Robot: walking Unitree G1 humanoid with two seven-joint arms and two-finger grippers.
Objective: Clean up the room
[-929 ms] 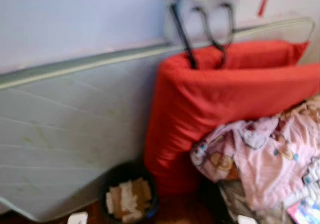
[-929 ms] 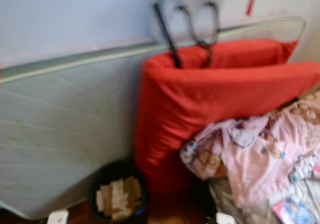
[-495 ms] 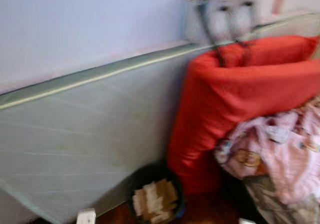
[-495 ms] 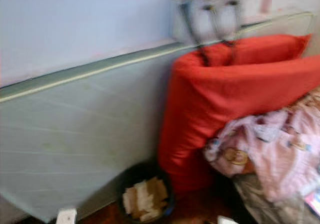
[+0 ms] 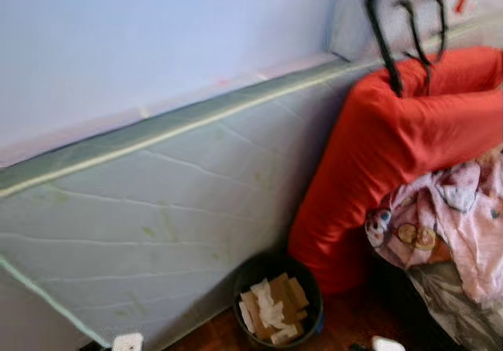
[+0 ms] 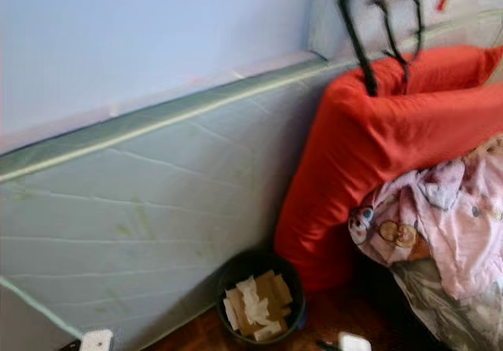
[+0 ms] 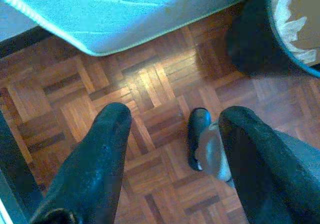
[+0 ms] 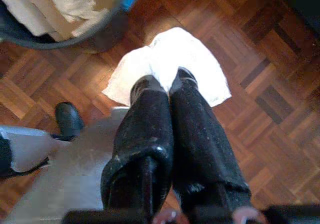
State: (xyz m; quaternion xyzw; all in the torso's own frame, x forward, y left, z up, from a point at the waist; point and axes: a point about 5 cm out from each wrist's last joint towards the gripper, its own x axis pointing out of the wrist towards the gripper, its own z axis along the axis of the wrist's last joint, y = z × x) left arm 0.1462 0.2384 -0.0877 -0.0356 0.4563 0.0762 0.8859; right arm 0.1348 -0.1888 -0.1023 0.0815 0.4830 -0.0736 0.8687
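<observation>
One black bin of paper scraps. Right gripper fingers pinch one white tissue; left gripper fingers spread apart.

No readable writing is showing anywhere: the pink printed blanket is carrying only cartoon pictures, and the bin's paper scraps are blank.

1. The head's two eye views look forward and down at a mattress, sharing the bin.
2. Both wrist views look straight down, close above the parquet, each catching the bin's rim.
</observation>
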